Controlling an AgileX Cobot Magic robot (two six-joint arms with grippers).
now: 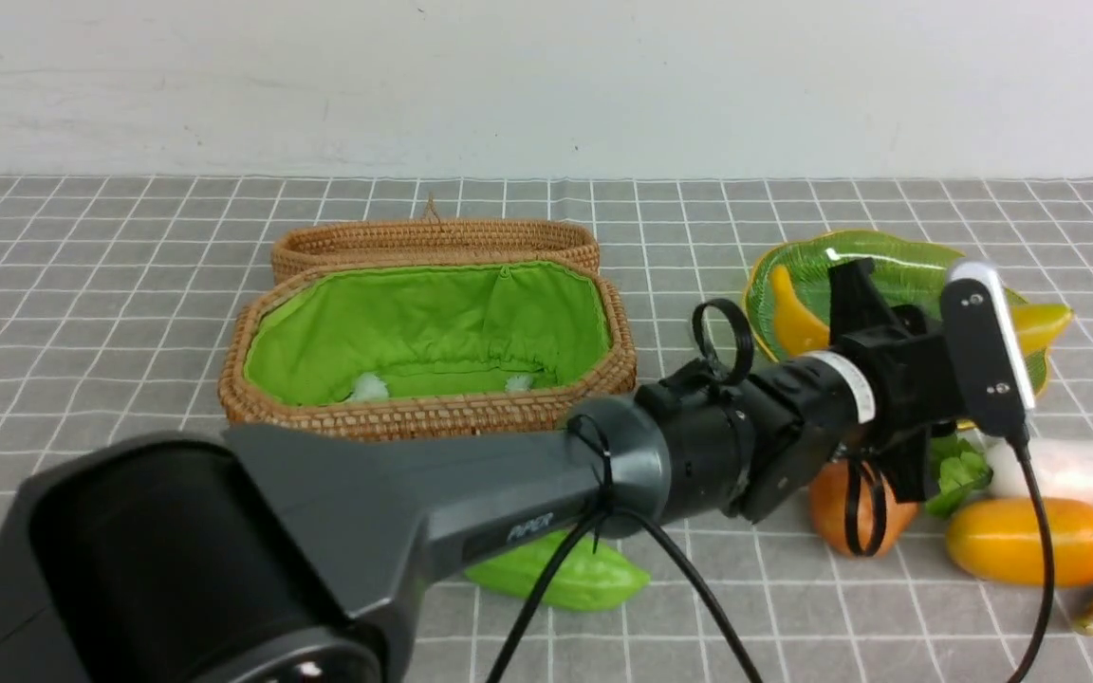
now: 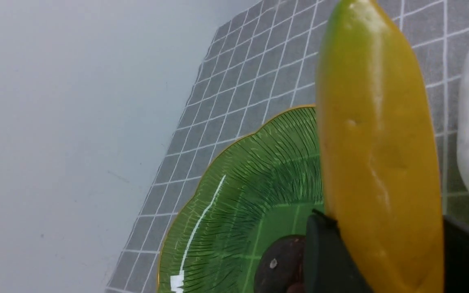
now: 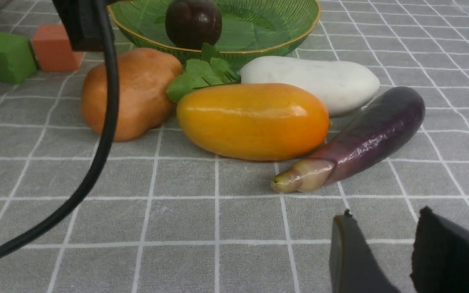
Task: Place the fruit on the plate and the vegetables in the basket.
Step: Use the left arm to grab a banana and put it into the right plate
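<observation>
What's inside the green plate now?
A plum sits in the plate. The left pincer grips the banana over it; whether the banana touches is hidden.

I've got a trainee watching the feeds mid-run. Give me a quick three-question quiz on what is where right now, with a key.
1. True or false: the small round dark purple plum already lies in the ribbed green glass plate.
2. What does the left hand grip over that plate?
A. the long yellow banana
B. the glossy orange-yellow mango
C. the white radish
3. In the right wrist view, which vegetable on the cloth lies nearest the empty right hand?

Key: 1 true; 2 A; 3 the dark purple eggplant.
</observation>
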